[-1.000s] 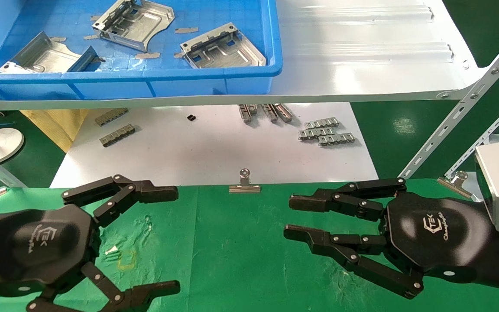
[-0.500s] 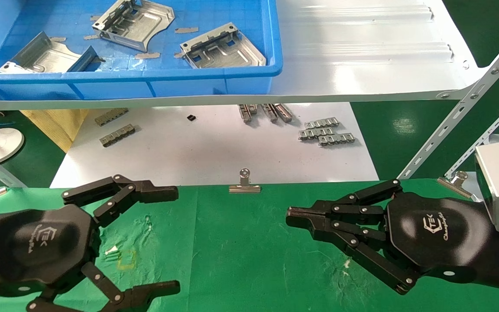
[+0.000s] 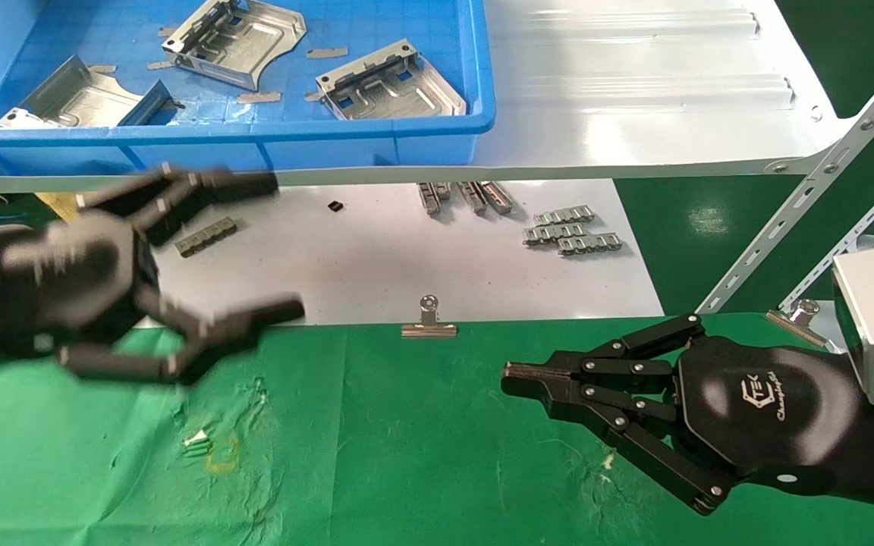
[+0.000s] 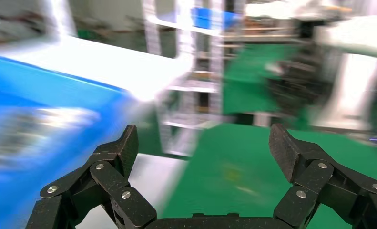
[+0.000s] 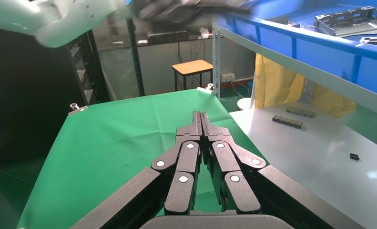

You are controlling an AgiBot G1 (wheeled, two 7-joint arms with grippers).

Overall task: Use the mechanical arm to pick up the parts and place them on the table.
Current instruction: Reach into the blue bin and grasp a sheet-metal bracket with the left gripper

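The left gripper (image 3: 266, 250), blurred, hangs over the bench's (image 3: 422, 455) far edge below the blue tray (image 3: 376, 136), fingers spread and empty. The right gripper (image 3: 509, 373), pinched together and empty, rests over open green. Three parts (image 3: 391, 83) lie in the tray.

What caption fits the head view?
Left tool open before the blue bin of parts; right tool shut over table.
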